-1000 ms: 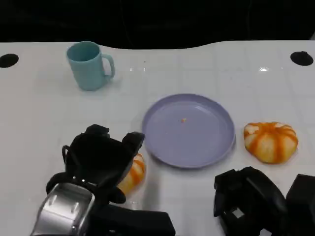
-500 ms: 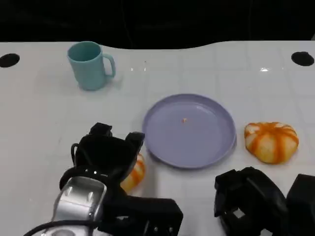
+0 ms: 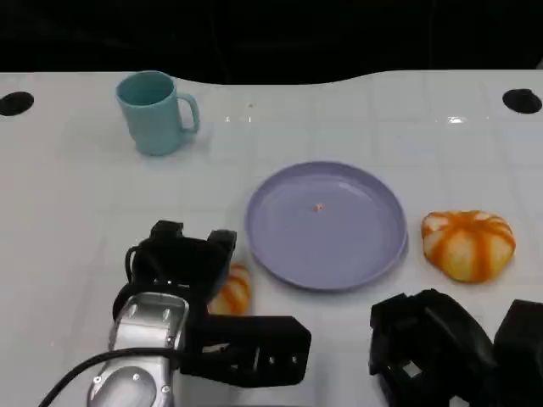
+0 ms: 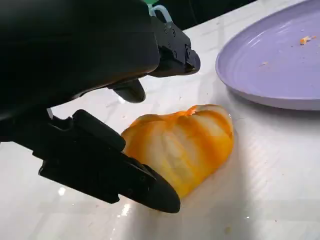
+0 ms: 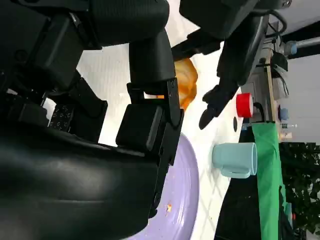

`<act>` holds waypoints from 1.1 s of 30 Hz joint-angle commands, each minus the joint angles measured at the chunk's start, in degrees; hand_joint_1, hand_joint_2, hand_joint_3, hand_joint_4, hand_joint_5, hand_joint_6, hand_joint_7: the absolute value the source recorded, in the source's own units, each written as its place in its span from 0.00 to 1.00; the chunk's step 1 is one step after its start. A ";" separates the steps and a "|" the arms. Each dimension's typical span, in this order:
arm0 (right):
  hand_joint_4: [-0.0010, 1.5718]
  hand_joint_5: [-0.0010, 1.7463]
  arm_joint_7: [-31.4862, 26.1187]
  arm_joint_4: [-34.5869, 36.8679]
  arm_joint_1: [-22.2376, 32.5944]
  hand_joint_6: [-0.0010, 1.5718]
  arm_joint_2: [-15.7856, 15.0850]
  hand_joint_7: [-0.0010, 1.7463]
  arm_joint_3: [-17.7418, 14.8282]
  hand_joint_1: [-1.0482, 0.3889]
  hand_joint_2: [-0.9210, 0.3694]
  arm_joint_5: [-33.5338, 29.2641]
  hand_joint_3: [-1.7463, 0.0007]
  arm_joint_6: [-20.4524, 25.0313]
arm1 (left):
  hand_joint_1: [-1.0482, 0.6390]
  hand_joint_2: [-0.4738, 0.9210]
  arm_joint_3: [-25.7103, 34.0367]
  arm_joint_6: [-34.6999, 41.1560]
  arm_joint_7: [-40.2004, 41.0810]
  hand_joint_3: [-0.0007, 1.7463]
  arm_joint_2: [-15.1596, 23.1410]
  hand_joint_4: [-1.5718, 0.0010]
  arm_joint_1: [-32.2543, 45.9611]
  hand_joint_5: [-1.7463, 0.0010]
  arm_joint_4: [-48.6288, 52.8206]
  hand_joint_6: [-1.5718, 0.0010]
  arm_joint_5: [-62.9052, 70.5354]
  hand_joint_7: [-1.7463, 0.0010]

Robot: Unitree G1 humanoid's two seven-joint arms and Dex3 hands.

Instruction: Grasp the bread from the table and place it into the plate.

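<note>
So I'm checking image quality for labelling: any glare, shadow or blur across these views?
Head view: small glare spots on the table, dark background. Left wrist view: the bread is sharp, casting a soft shadow; the left hand is dark and featureless. Right wrist view: the right hand looms large and dark, the picture turned sideways.

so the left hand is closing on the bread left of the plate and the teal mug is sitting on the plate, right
Not quite. The head view shows the mug standing on the bare table, well behind the plate and apart from it; the plate holds only a crumb. The rest stands: the left hand is around the bread left of the plate, its fingers either side of it in the left wrist view.
</note>
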 commanded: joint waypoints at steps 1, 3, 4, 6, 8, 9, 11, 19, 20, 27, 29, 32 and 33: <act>0.97 0.76 0.49 -0.41 0.44 1.00 -0.56 0.57 -0.61 0.00 0.67 0.89 0.22 -0.52 | 0.21 0.88 -0.65 0.40 1.00 0.00 0.66 1.00 -2.07 0.57 3.71 0.91 -2.95 0.99; 0.97 0.76 0.47 -0.13 0.38 1.00 -0.62 0.57 -0.57 0.00 0.67 0.52 0.22 -1.17 | 0.22 0.88 -0.99 -0.02 1.87 0.00 0.90 0.99 -2.69 0.57 5.45 0.90 -4.55 0.99; 0.97 0.76 0.46 -0.12 0.37 1.00 -0.64 0.57 -0.57 0.00 0.66 0.43 0.22 -1.23 | 0.24 0.88 -1.20 -0.34 2.18 0.00 1.09 0.98 -3.02 0.56 6.33 0.88 -5.37 0.98; 0.97 0.75 0.65 -0.16 0.34 1.00 -0.50 0.57 -0.69 0.00 0.66 0.91 0.22 -0.76 | 0.27 0.89 -1.71 -1.11 2.56 0.00 1.53 0.91 -3.68 0.56 8.02 0.82 -6.86 0.96; 0.98 0.75 0.71 -0.19 0.31 1.00 -0.43 0.57 -0.75 0.00 0.66 1.09 0.23 -0.71 | 0.28 0.90 -2.39 -2.12 3.30 0.00 2.14 0.82 -4.17 0.56 9.37 0.74 -7.85 0.96; 0.98 0.75 0.64 -0.05 0.28 1.00 -0.47 0.58 -0.72 0.00 0.66 0.91 0.23 -1.07 | 0.29 0.92 -2.75 -2.60 3.72 0.01 2.42 0.72 -4.41 0.55 10.09 0.67 -8.24 0.96; 0.98 0.75 0.65 0.02 0.27 1.00 -0.57 0.58 -0.69 0.00 0.66 0.85 0.23 -1.28 | 0.31 0.93 -3.39 -3.38 4.77 0.01 2.85 0.59 -4.85 0.47 11.46 0.57 -8.97 0.96; 0.97 0.75 1.14 0.55 0.16 1.00 -0.50 0.57 -0.79 0.00 0.67 1.30 0.22 -1.79 | 0.41 0.98 -3.83 -6.07 15.82 0.02 3.41 0.49 -5.18 0.16 16.75 0.30 -12.42 0.96; 0.97 0.75 1.14 0.68 0.13 1.00 -0.48 0.57 -0.81 0.00 0.67 1.27 0.22 -1.91 | 0.41 0.99 -3.93 -6.61 17.77 0.03 3.52 0.49 -5.25 0.14 17.77 0.28 -12.72 0.96; 0.97 0.75 0.46 -0.30 0.49 1.00 -0.60 0.58 -0.66 0.00 0.67 0.81 0.22 -1.28 | 0.43 1.00 -5.10 -13.72 37.78 0.14 4.02 0.43 -6.55 0.14 29.22 0.22 -14.49 0.96; 0.98 0.75 0.45 -0.32 0.47 1.00 -0.62 0.58 -0.70 0.00 0.67 0.85 0.22 -1.29 | 0.44 0.88 -4.92 -17.72 47.40 0.37 3.53 0.46 -7.27 0.04 34.87 0.32 -15.77 0.60; 0.98 0.75 0.83 -0.19 0.44 1.00 -0.58 0.59 -0.85 0.00 0.68 1.35 0.21 -1.21 | 0.45 0.74 -5.31 -22.21 57.76 0.63 3.08 0.45 -8.62 0.00 41.36 0.52 -17.14 0.13; 0.98 0.75 0.90 -0.12 0.43 1.00 -0.53 0.58 -0.93 0.00 0.68 1.54 0.21 -1.07 | 0.46 0.72 -5.57 -23.01 60.34 0.67 3.00 0.45 -9.06 0.00 42.85 0.54 -17.19 0.07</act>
